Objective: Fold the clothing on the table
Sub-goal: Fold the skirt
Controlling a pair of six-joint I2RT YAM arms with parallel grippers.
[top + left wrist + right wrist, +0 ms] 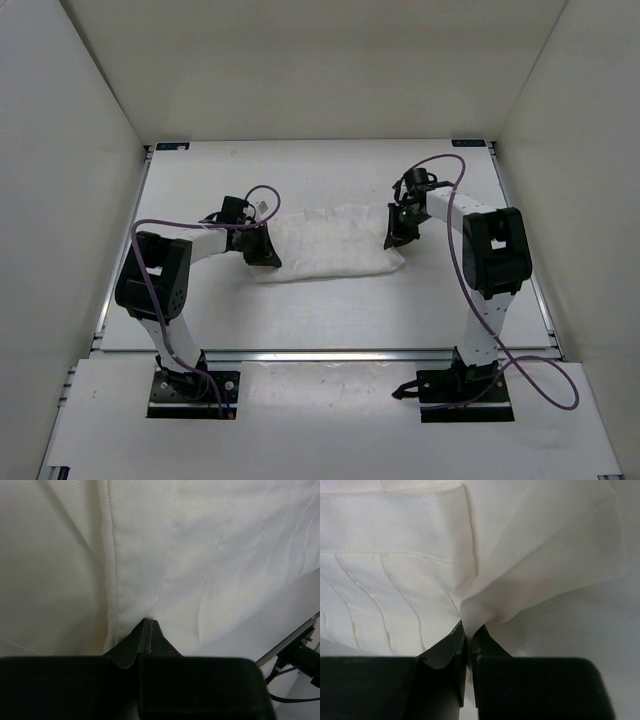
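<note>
My left gripper (149, 626) and right gripper (468, 630) are pinched closed on opposite edges of the soft white pleated garment (330, 245). It looks light and limp, and will likely sag.

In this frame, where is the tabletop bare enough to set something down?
Bare: the table strip between the clothing and the far wall, and the strip between the clothing and the near rail. Crowded: the middle band, where the left gripper and right gripper pinch the clothing's ends.
</note>
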